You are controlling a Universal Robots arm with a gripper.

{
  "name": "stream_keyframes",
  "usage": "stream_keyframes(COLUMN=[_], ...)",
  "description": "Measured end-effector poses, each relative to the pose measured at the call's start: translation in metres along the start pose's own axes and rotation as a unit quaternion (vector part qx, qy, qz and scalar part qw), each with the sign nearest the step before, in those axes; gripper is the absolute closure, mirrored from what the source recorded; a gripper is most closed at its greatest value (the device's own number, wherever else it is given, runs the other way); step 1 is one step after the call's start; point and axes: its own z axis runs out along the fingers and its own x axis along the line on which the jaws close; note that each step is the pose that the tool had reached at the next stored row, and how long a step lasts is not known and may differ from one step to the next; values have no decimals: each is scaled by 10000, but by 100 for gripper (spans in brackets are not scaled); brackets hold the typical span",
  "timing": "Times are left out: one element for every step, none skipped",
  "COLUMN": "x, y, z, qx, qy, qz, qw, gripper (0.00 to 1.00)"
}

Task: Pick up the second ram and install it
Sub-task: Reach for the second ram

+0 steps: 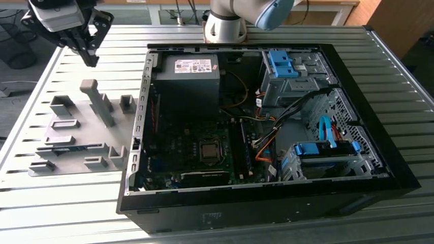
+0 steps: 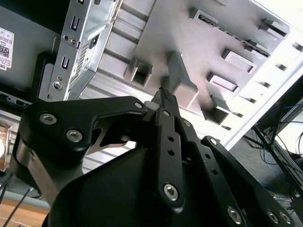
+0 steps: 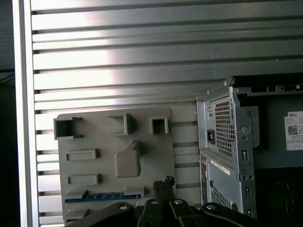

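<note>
The second ram (image 3: 101,196) is a thin blue stick lying in a slot near one edge of the grey holder plate (image 3: 104,137). In the exterior view it is a faint blue strip (image 1: 73,149) at the near part of the plate (image 1: 88,114). My gripper (image 1: 89,60) hangs high above the table beyond the plate's far end, at the exterior view's upper left. Its fingertips (image 2: 164,93) are pressed together with nothing between them. In the first wrist view the gripper (image 3: 163,182) is well above the plate, to one side of the ram.
The open black computer case (image 1: 379,152) lies beside the plate on the exterior view's right, motherboard (image 1: 196,152) exposed. Its metal rear panel (image 3: 227,142) stands close to the plate. A tall grey post (image 1: 98,101) and several holder blocks rise from the plate. The slatted metal table (image 1: 68,203) lies all around.
</note>
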Motion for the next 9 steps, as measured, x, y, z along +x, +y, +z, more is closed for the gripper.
stream_keyframes(x=[9, 18, 26, 35, 44, 54, 67, 80, 94], y=[-1, -1, -2, -3, -4, -4, -5, -6, -8], z=[1, 2, 3, 4, 5, 6, 6, 7, 8], qx=[0, 0, 0, 0, 0, 0, 0, 0, 0], qy=[0, 0, 1, 1, 2, 1, 1, 2, 1], qz=[0, 0, 0, 0, 0, 0, 0, 0, 0], qw=[10000, 10000, 10000, 10000, 10000, 10000, 10000, 10000, 10000], gripper=[89, 89, 89, 89, 89, 89, 89, 89, 89])
